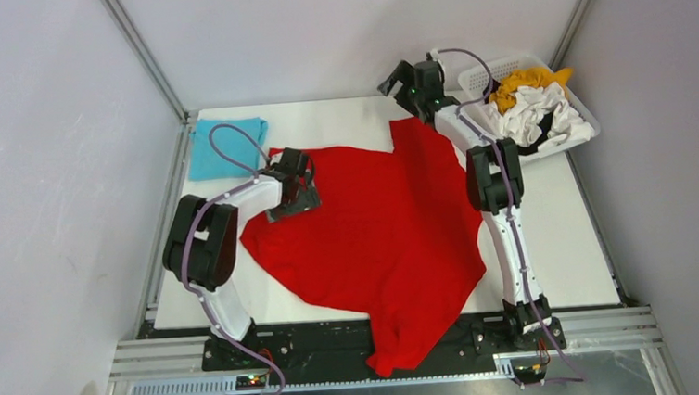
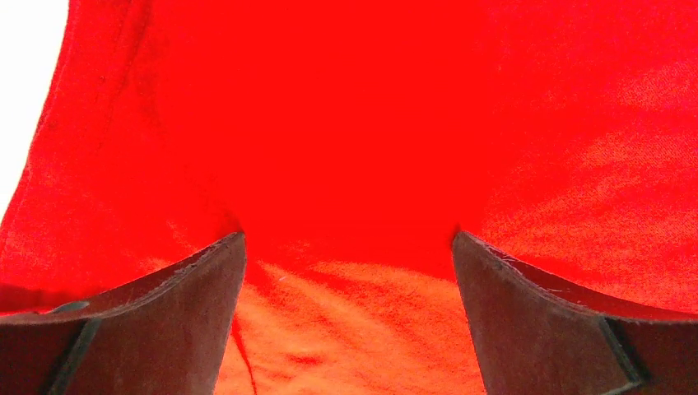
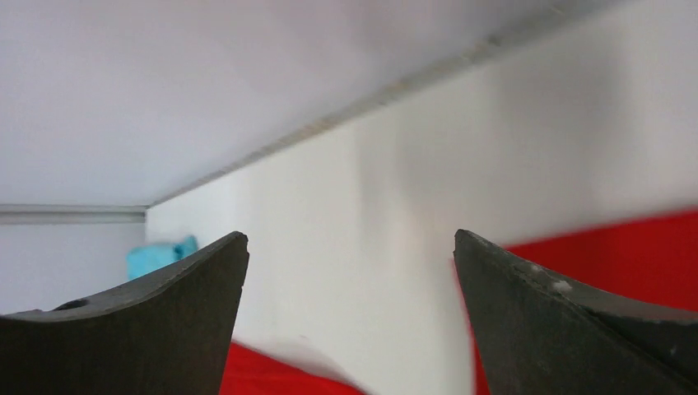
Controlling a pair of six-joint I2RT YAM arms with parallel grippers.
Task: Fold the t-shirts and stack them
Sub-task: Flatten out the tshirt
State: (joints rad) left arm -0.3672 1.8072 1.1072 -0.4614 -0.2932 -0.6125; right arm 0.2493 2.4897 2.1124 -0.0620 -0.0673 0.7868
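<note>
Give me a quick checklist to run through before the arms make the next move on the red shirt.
1. Left gripper open and empty: ok.
2. Right gripper open and empty: ok.
3. Red shirt wholly on the table: not ok, one end hangs over the near edge.
4. Left gripper over the red shirt: ok; touching it: cannot tell.
5. Blue shirt folded, far left corner: ok.
6. Basket emptied: not ok, shirts lie in it.
</note>
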